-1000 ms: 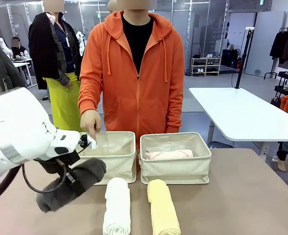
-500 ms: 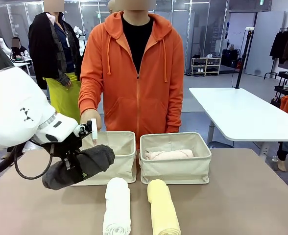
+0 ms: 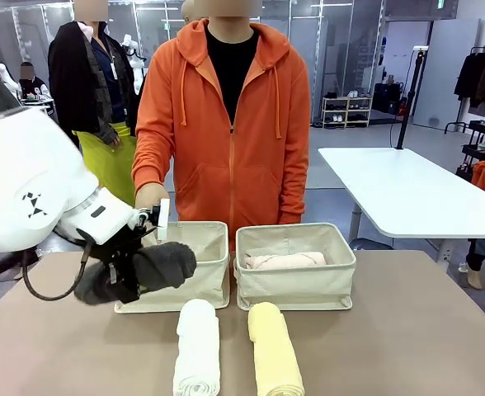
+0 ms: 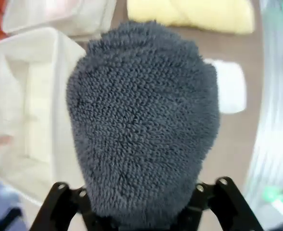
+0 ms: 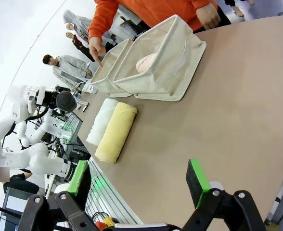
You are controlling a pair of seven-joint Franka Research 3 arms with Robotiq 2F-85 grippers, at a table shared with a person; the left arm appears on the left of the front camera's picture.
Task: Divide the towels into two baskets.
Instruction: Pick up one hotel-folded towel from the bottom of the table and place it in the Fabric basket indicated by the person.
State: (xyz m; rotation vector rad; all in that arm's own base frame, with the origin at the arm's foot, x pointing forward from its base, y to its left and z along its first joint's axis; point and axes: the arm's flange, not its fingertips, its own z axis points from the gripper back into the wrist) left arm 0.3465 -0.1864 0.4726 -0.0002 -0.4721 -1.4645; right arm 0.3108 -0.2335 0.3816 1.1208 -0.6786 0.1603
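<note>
My left gripper (image 3: 124, 279) is shut on the dark grey towel (image 3: 158, 264) and holds it in the air at the front left corner of the left basket (image 3: 203, 279). In the left wrist view the grey towel (image 4: 141, 130) bulges out between the black fingers (image 4: 59, 193), over the left basket (image 4: 31, 96). A pink-beige towel (image 3: 284, 261) lies in the right basket (image 3: 296, 286). The white towel (image 3: 198, 346) and the yellow towel (image 3: 274, 353) lie side by side on the table in front of the baskets. My right gripper (image 5: 136, 185) hangs open above bare table.
A person in an orange hoodie stands behind the baskets, one hand (image 3: 152, 200) pointing down at the left basket's far left rim. Bare brown tabletop (image 3: 407, 330) spreads to the right of the towels. Another white table (image 3: 399, 190) stands farther back on the right.
My left gripper has carried the grey towel up and to the right, from low over the table's left side to the left basket's front corner. The other towels have not moved.
</note>
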